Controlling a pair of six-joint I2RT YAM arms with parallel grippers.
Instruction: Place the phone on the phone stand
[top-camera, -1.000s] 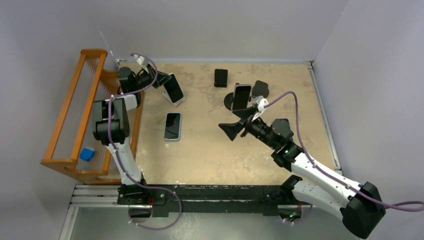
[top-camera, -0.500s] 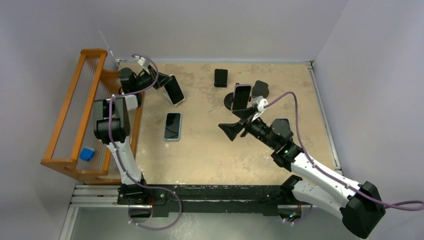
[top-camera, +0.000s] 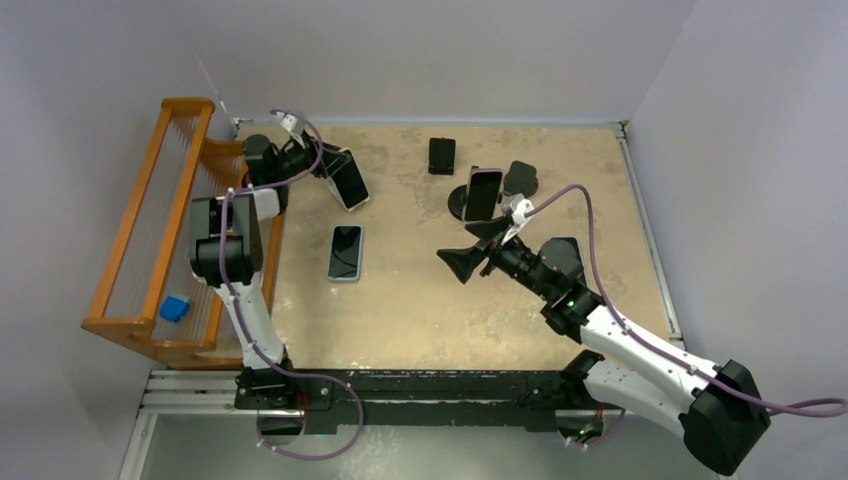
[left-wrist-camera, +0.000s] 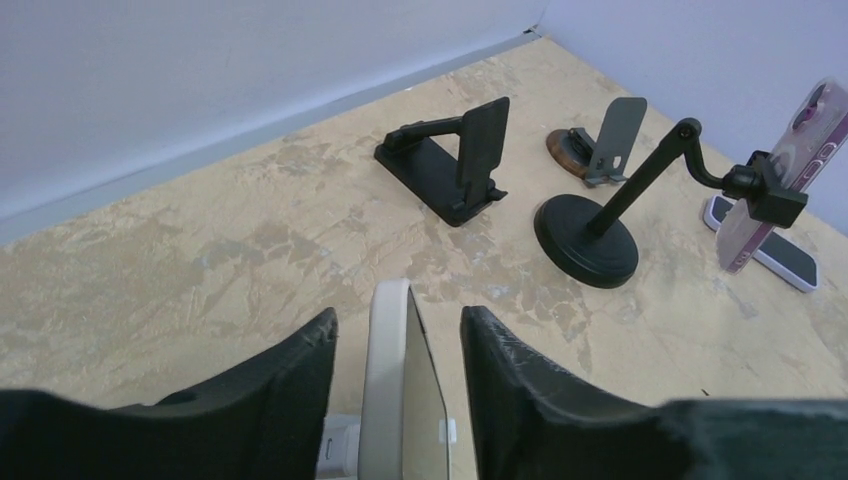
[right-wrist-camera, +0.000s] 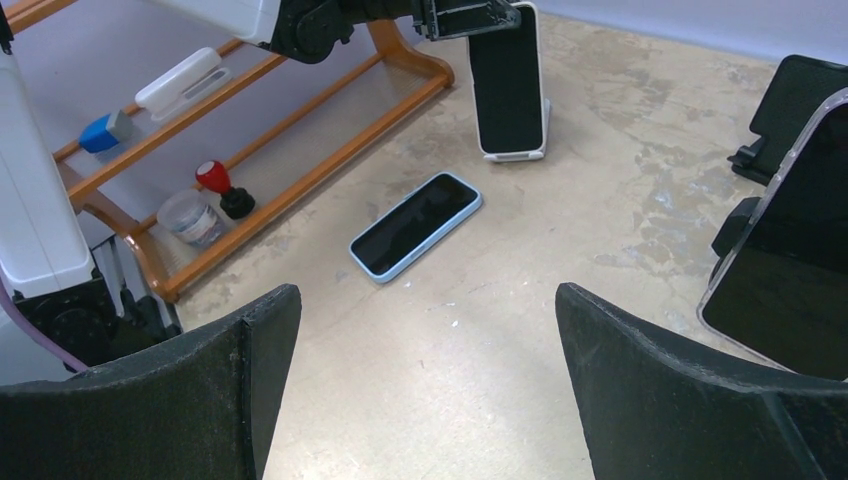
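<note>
Phone (top-camera: 347, 180) leaned on the white stand (right-wrist-camera: 515, 154) at eleven o'clock on the table (top-camera: 420, 300), so I judged the placing done. The left gripper (left-wrist-camera: 398, 320) straddled it, jaws parted with gaps either side. The right gripper (right-wrist-camera: 420, 380) gaped empty. What remained was backing the left arm away.

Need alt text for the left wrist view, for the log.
Left gripper straddles a white-edged phone seen edge-on, jaws apart with gaps either side. Behind on the table: a black folding stand, and an arm stand holding a second phone.
</note>
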